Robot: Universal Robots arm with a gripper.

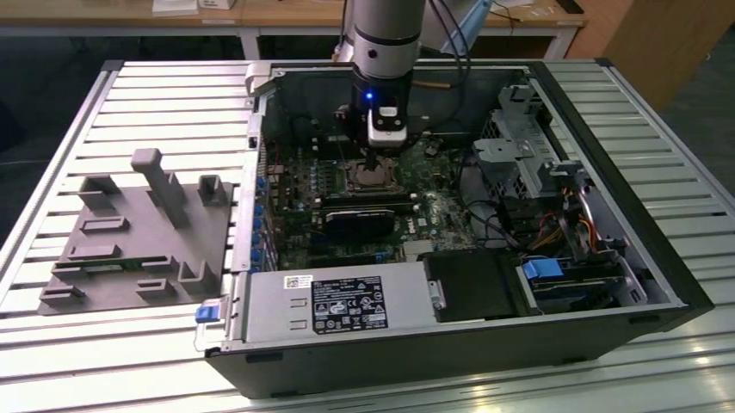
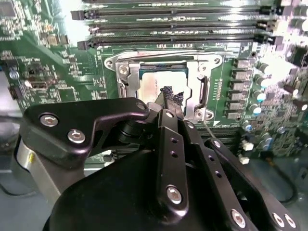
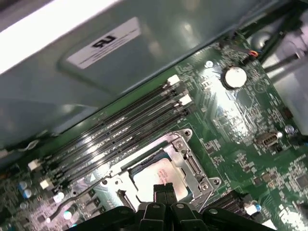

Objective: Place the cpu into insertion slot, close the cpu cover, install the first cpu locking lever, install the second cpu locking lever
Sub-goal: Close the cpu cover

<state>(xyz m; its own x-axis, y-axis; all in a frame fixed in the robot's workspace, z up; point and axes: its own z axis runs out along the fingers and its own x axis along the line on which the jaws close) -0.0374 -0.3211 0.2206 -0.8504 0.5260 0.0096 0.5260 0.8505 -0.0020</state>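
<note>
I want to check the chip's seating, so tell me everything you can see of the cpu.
The cpu is a small flat square chip with a dull silver-grey metal top. It lies level in the insertion slot on the green board, next to the memory slots, and shows through the cut-out of the cpu cover, whose frame surrounds it. The gripper, fingers together, sits over one edge and hides part of it; whether it touches the chip cannot be told.

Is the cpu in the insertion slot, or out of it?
In: the cpu lies flat within the silver rim of the insertion slot, in both wrist views.
</note>
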